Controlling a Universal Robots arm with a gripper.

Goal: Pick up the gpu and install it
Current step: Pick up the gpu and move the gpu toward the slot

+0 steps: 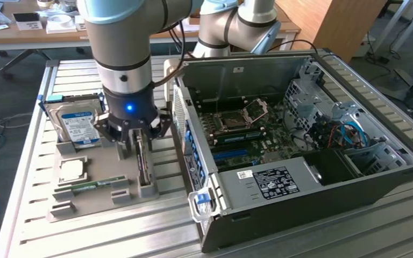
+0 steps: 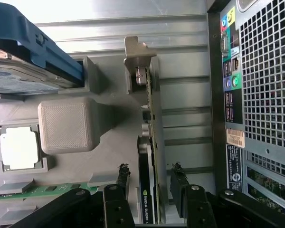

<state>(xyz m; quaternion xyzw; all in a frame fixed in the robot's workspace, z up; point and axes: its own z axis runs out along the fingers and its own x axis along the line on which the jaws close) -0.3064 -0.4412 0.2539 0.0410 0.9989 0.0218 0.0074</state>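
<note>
Gripper (image 1: 140,144) straddling the gpu (image 1: 142,164) in the tray (image 1: 95,161)

The gpu (image 2: 146,190) stands edge-on in a slot along the tray's (image 2: 109,142) edge nearest the case (image 1: 300,177): a thin blade, dark board with a green logo, and a pale metal bracket at its far end. The gripper (image 2: 150,173) has its jaws apart, one finger on each side of the card with a gap showing on both sides

The tool (image 2: 149,168), jaws spread wide, straddles the edge-on gpu (image 2: 146,152) seated in its grey holder (image 2: 109,156).
</note>
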